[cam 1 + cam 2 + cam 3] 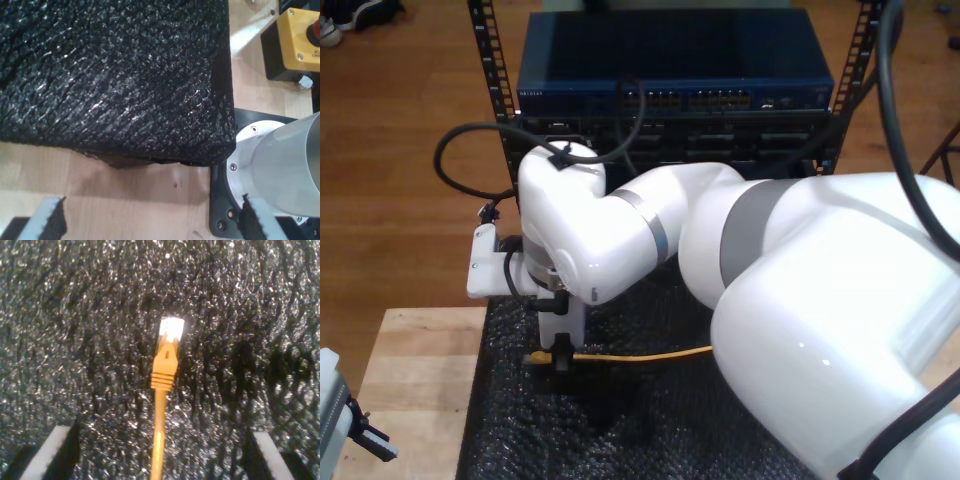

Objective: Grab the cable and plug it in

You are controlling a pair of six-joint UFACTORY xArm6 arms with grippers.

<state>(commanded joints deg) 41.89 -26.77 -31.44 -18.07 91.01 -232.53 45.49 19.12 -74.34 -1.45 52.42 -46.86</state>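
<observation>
The cable is a thin yellow-orange cord lying flat on a black foam mat, and the clear plug at its tip faces left in the exterior view. My second gripper is open, with one finger on each side of the cord and neither touching it. In the exterior view the big white arm holds that gripper down over the cable near its plug end. My first gripper is open with nothing in it, above bare wood beside the mat's corner.
A rack with a blue network switch and rows of ports stands behind the mat. In the first wrist view, a yellow emergency-stop box and a silver arm base on a black plate sit on the wooden table.
</observation>
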